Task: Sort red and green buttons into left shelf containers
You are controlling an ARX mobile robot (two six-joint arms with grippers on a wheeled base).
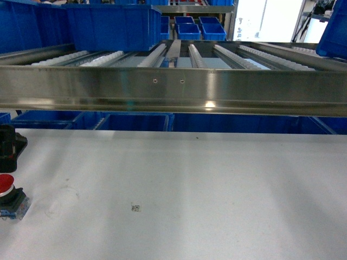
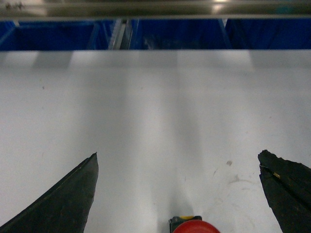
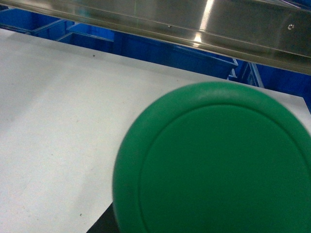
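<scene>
The red button (image 1: 5, 185) stands on the white table at the far left, red cap up on a black-grey body. My left gripper (image 2: 179, 156) is open, its dark fingers (image 2: 63, 204) wide apart, with the red button (image 2: 194, 227) low between them and untouched. In the head view only a black part of the left gripper (image 1: 10, 147) shows, just behind the button. The green button (image 3: 214, 165) fills the right wrist view, cap towards the camera, held off the table in my right gripper (image 3: 214, 218). Two large blue containers (image 1: 114, 26) (image 1: 30, 24) sit on the shelf's upper left.
A steel shelf rail (image 1: 173, 89) crosses in front above the table (image 1: 190, 189), with roller tracks (image 1: 200, 54) behind it. Smaller blue bins (image 1: 195, 27) stand further back, and more blue bins (image 1: 135, 122) sit under the rail beyond the table's far edge.
</scene>
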